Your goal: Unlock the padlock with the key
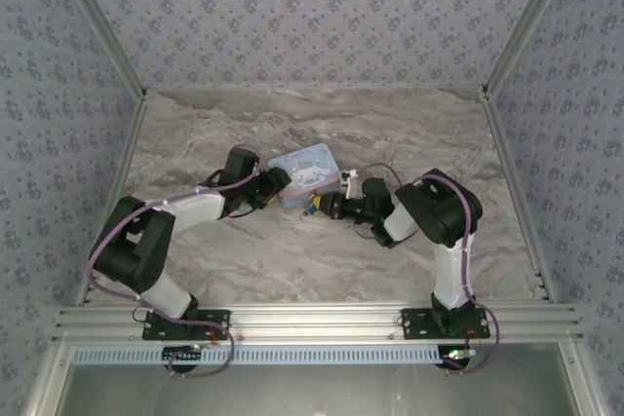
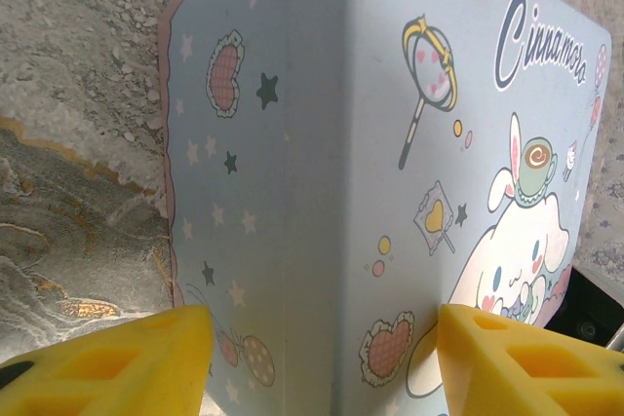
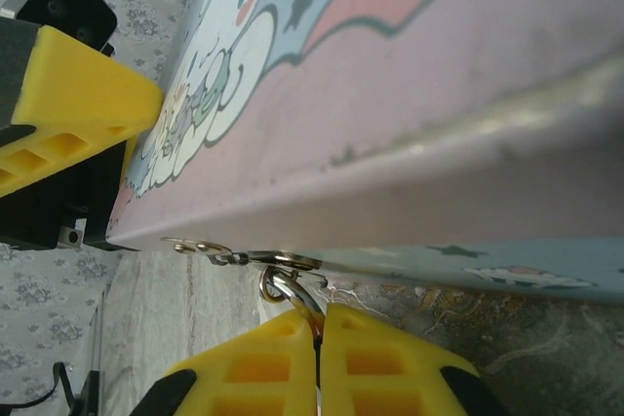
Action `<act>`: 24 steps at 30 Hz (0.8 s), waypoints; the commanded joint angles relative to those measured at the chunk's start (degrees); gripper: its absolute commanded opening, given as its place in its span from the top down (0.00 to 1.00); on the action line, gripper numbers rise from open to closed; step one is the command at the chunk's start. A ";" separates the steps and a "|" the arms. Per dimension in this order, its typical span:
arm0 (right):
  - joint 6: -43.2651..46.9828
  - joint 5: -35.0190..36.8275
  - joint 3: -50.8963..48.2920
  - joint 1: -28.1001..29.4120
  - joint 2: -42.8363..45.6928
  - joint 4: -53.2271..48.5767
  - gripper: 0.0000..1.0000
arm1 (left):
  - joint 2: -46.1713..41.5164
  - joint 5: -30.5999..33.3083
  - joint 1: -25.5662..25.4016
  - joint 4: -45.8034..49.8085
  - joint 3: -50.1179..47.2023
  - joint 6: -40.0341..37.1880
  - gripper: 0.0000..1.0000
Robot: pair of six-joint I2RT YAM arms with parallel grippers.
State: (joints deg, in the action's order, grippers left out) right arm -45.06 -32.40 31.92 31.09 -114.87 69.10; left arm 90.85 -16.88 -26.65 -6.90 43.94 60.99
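The light-blue cartoon tin (image 1: 307, 170) lies mid-table. My left gripper (image 1: 270, 188) is at its left end. In the left wrist view its yellow fingers (image 2: 107, 362) stand apart, open, one on each side of the tin's edge (image 2: 331, 192). I cannot tell whether they touch it. My right gripper (image 1: 325, 208) is at the tin's front side. The padlock (image 1: 309, 208) is a small teal speck at its tip. In the right wrist view this gripper (image 3: 317, 323) is shut on the padlock's silvery shackle (image 3: 292, 294), which hangs from the tin's hasp (image 3: 288, 262). The key is hidden.
The hasp's silvery hinged plate lies along the tin's lower rim. Patterned walls (image 1: 312, 7) close in the marble table (image 1: 292, 260) at the back and on both sides. The arms' bases sit on the rail at the near edge.
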 commanded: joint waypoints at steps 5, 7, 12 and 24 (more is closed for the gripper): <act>-3.01 1.76 -1.88 -1.54 0.06 4.46 0.98 | 1.45 1.93 -0.93 7.86 -0.80 -0.43 0.39; -4.13 2.49 -2.28 -1.78 0.39 5.55 0.98 | 1.44 2.03 -0.94 8.10 -0.89 -0.58 0.38; -6.54 4.38 -2.40 -2.26 2.24 5.85 0.99 | 1.39 2.30 -0.91 8.13 -1.32 -0.65 0.38; -7.40 7.47 -4.18 -3.75 6.88 1.70 1.00 | 0.14 2.82 -0.60 8.39 -1.83 -0.93 0.34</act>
State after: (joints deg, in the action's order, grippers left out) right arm -53.15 -26.98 28.53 27.73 -111.00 71.40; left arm 90.74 -15.68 -26.76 -6.46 43.97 60.97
